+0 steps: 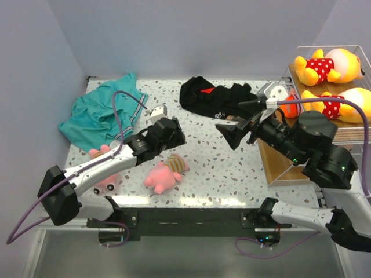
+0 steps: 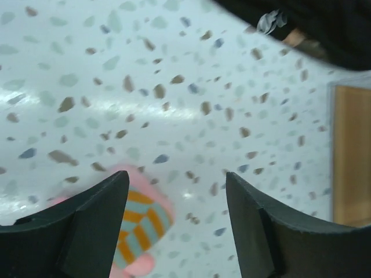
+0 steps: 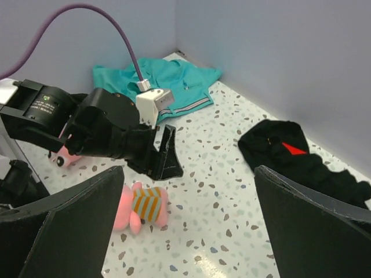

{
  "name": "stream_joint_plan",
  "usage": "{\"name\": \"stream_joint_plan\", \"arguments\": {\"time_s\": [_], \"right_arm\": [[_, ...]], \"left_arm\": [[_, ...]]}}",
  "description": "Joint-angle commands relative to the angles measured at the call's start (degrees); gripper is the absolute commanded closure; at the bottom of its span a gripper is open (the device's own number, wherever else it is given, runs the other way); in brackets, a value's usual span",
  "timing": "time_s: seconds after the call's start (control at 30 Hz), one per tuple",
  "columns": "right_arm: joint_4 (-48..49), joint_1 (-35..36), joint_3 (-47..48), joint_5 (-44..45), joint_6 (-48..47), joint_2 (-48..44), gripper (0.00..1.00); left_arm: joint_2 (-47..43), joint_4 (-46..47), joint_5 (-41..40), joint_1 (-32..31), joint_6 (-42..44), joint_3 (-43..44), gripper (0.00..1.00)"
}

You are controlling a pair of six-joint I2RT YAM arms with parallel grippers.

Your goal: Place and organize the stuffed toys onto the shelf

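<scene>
A pink pig (image 1: pixel 165 172) in a striped top lies on the table and also shows in the left wrist view (image 2: pixel 136 226) and the right wrist view (image 3: pixel 142 205). My left gripper (image 1: pixel 174 136) is open and empty, just above and behind it (image 2: pixel 177 197). A second pink pig (image 1: pixel 104 174) lies partly under the left arm. Two yellow-orange bears (image 1: pixel 324 66) (image 1: pixel 342 104) in red dotted tops lie on the shelf (image 1: pixel 284 162) at the right. My right gripper (image 1: pixel 235 136) is open and empty, raised over the table's middle (image 3: pixel 188 171).
A black garment with a red mark (image 1: pixel 214 98) lies at the back centre. A teal polo shirt (image 1: pixel 101 113) lies at the back left. The shelf's lowest wooden board (image 2: pixel 351 156) stands at the table's right edge. Walls close off the back and left.
</scene>
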Motion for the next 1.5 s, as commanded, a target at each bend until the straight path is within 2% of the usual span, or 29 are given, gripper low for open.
{"name": "stream_joint_plan", "arguments": {"time_s": [0.0, 0.07, 0.23, 0.33, 0.37, 0.47, 0.57, 0.77, 0.8, 0.83, 1.0, 1.1, 1.3, 1.47], "right_arm": [[3.36, 0.01, -4.82, -0.94, 5.82, -0.30, 0.01], [3.71, 0.10, -6.86, -2.34, 8.19, 0.58, 0.01], [3.45, 0.01, -12.57, -5.24, 12.85, 3.57, 0.07], [5.38, 0.10, -18.36, -9.81, 17.06, 4.27, 0.13], [6.95, 0.10, -19.86, -9.82, 17.77, 4.27, 0.14], [9.51, 0.10, -24.08, -11.49, 20.59, 4.53, 0.16], [11.70, 0.01, -26.37, -11.67, 23.40, 4.45, 0.20], [15.49, -0.34, -28.57, -16.49, 27.62, 4.71, 0.24], [16.19, -0.60, -29.01, -17.55, 28.15, 4.54, 0.28], [17.07, -0.86, -29.27, -18.43, 29.02, 4.10, 0.29], [23.22, -2.10, -30.51, -25.80, 31.75, 3.13, 0.43], [26.91, -2.10, -31.47, -28.97, 32.28, 2.08, 0.45], [30.60, -2.10, -32.53, -32.41, 35.44, 2.78, 0.44], [30.26, -2.19, -33.14, -27.94, 36.15, 2.69, 0.37]], "left_arm": [[1.06, -7.16, -1.81, -0.11, 7.32, -3.69, 0.32], [3.44, -6.80, 0.38, -0.19, 9.25, -4.58, 0.38], [8.62, -5.14, 1.63, -1.42, 11.54, -7.13, 0.41], [9.16, -1.72, 2.50, -1.51, 11.99, -9.32, 0.60], [8.90, -0.92, 3.29, -1.51, 12.25, -9.85, 0.77], [5.74, 3.29, 5.57, -1.43, 12.86, -12.48, 1.00], [-1.37, 8.13, 7.16, -1.25, 14.09, -15.82, 1.00], [-24.74, 19.37, 5.50, -1.16, 16.99, -23.46, 1.00], [-30.16, 20.26, 5.58, -1.16, 17.34, -25.74, 1.00], [-32.65, 24.01, 5.84, -0.99, 17.69, -26.72, 1.00], [-44.78, 28.00, 8.57, -0.90, 20.60, -30.94, 1.00], [-49.45, 29.84, 9.97, -0.98, 21.04, -32.79, 1.00], [-52.01, 33.97, 14.19, -0.90, 20.86, -34.73, 1.00], [-52.19, 37.67, 17.26, -0.98, 20.42, -35.87, 1.00]]}}
